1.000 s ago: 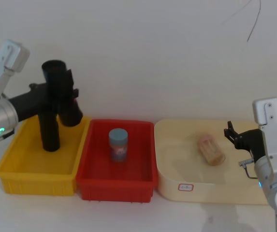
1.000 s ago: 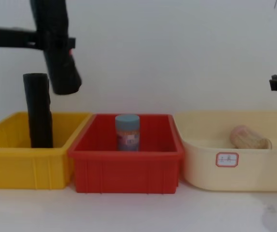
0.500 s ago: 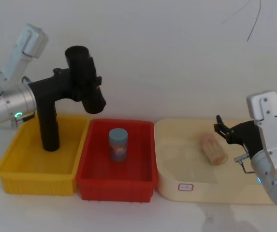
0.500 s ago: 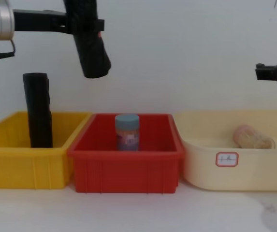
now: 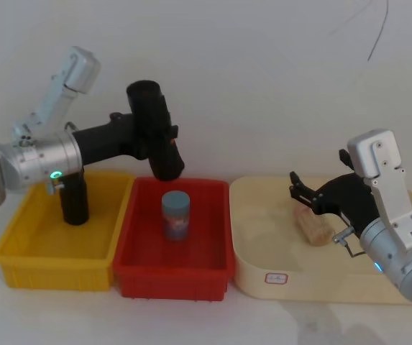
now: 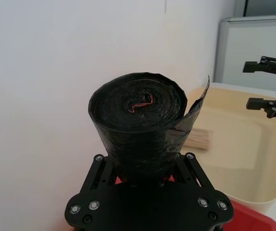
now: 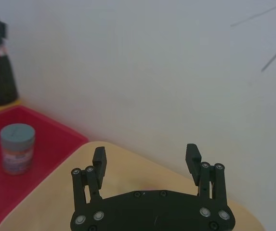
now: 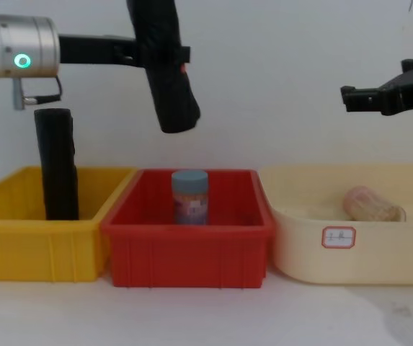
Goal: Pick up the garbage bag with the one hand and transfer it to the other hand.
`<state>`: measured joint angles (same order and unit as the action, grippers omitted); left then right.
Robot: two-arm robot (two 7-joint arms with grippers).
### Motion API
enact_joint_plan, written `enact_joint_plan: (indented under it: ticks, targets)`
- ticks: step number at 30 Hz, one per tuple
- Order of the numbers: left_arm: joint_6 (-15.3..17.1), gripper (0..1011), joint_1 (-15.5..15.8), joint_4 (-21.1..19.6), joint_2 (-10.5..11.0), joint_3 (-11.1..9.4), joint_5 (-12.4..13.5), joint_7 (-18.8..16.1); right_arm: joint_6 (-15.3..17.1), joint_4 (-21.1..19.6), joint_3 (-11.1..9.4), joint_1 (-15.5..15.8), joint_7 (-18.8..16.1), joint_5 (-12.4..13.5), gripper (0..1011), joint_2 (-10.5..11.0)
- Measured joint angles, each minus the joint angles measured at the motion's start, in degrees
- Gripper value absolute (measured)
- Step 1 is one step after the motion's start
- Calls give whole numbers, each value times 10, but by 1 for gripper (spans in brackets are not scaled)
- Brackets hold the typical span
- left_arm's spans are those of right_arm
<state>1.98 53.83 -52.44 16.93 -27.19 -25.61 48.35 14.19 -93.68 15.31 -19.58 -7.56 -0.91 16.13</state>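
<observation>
The left pincer (image 5: 148,134) clamps the garbage bag (image 5: 165,159), aloft over the red bin (image 5: 173,277), mid-handover. Next, the right pincer (image 5: 297,191), spread wide, should close on the roll's free end.

Left pincer (image 5: 150,136) raised, clamped; right pincer (image 5: 294,185) raised, jaws apart.

This is looking like a robot test lab: a yellow bin (image 5: 47,269), a red bin (image 5: 173,277) and a labelled cream tray (image 5: 321,286) are sitting in a row on a white table (image 5: 191,322), backing onto a bare white wall (image 5: 263,72).
</observation>
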Motion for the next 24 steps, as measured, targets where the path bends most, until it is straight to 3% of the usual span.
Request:
enact_joint_plan:
  ticks: [9, 18, 24]
  targets:
    - [-8, 434, 36, 80, -38, -18, -6, 31, -8, 1, 2, 0, -21, 3, 1001, 4]
    - [-25, 433, 75, 157, -77, -33, -7, 58, -2, -8, 5, 17, 12, -23, 1001, -11]
    - [-28, 434, 83, 173, -89, -36, -6, 63, -1, -20, 14, 30, 29, -40, 1001, -19]
